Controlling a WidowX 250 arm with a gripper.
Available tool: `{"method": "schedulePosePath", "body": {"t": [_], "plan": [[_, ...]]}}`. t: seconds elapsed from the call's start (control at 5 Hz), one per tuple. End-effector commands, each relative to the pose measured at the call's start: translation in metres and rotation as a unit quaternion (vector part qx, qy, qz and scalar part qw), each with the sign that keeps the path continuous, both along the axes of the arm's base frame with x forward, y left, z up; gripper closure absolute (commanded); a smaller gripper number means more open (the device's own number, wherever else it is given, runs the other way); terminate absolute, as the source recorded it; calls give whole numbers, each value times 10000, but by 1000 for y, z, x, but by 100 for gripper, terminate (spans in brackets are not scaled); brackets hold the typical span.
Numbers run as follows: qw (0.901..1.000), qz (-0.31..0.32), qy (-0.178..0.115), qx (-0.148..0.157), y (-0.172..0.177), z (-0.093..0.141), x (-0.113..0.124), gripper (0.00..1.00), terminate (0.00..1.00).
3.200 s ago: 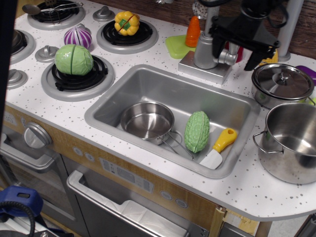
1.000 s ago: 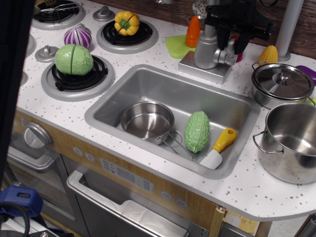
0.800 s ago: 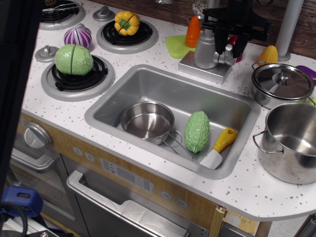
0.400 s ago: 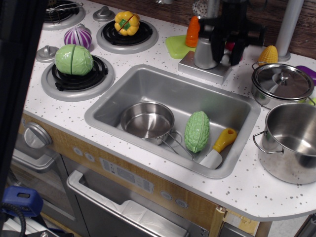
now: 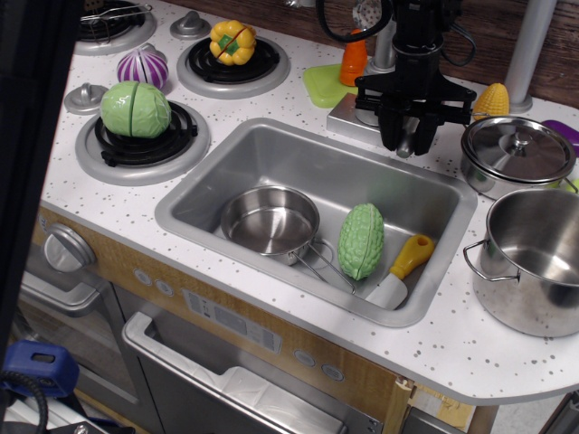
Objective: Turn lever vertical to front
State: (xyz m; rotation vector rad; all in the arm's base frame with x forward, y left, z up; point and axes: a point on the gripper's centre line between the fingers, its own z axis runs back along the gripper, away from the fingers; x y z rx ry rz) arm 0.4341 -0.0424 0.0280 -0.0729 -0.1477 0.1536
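The lever (image 5: pixel 404 145) is a short silver-grey paddle on the side of the faucet post. Only its tip shows between my fingers, pointing down toward the front, over the sink's back rim. My black gripper (image 5: pixel 405 141) comes down from above in front of the post and is shut on the lever. It hides the stub and most of the post. The faucet's square grey base (image 5: pixel 347 114) and a bit of the pipe (image 5: pixel 386 50) show to the left.
The sink (image 5: pixel 194 203) holds a small steel pan (image 5: pixel 269 220), a green gourd (image 5: pixel 361 240) and a yellow-handled spatula (image 5: pixel 403 268). A lidded pot (image 5: pixel 517 152) and an open pot (image 5: pixel 534 258) stand right. Corn (image 5: pixel 491 99), a carrot (image 5: pixel 354 56) and a green plate (image 5: pixel 322 86) lie behind.
My gripper has moved down and forward from the side of the faucet post to the sink's back rim. The lever has swung with it from sticking out sideways to pointing frontward.
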Motion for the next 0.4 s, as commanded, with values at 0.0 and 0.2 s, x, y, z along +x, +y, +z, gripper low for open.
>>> {"method": "schedulePosePath", "body": {"t": [0.0, 0.2], "plan": [[9991, -254, -270, 207, -13, 44, 3, 0, 0], [9976, -269, -287, 570, -13, 60, 0, 0, 100]]}}
